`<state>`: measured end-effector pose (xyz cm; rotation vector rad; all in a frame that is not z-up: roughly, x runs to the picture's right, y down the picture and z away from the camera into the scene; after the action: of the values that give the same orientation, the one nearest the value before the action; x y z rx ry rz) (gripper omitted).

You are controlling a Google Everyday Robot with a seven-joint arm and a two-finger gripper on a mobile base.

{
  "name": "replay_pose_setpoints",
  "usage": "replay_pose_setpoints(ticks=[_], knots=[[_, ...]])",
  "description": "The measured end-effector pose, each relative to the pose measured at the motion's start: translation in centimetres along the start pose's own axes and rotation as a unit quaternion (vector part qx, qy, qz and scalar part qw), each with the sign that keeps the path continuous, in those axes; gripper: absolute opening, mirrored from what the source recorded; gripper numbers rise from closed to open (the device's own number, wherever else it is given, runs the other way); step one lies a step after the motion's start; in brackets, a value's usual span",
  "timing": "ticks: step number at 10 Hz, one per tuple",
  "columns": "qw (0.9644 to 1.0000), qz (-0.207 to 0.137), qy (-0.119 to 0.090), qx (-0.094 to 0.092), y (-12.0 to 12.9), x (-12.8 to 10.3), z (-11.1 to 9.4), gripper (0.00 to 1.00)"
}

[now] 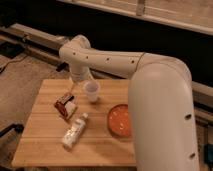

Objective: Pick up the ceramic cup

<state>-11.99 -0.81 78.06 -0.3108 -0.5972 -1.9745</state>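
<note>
The ceramic cup, small, white and handleless, stands upright on the wooden table near its far middle. My gripper hangs down from the white arm and sits just behind and to the left of the cup, close to its rim. I cannot tell whether it touches the cup.
A shallow orange bowl sits right of the cup, partly behind my arm's thick segment. A white labelled bottle lies on its side at the front. A red-brown snack pack lies left of the cup. A dark rail and floor lie beyond the table.
</note>
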Motion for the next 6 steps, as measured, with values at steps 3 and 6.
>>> replay_pose_setpoints(ticks=[3, 6], knots=[[1.0000, 0.000, 0.000, 0.000, 0.08, -0.04, 0.06, 0.80], [1.0000, 0.001, 0.000, 0.000, 0.11, -0.04, 0.07, 0.80]])
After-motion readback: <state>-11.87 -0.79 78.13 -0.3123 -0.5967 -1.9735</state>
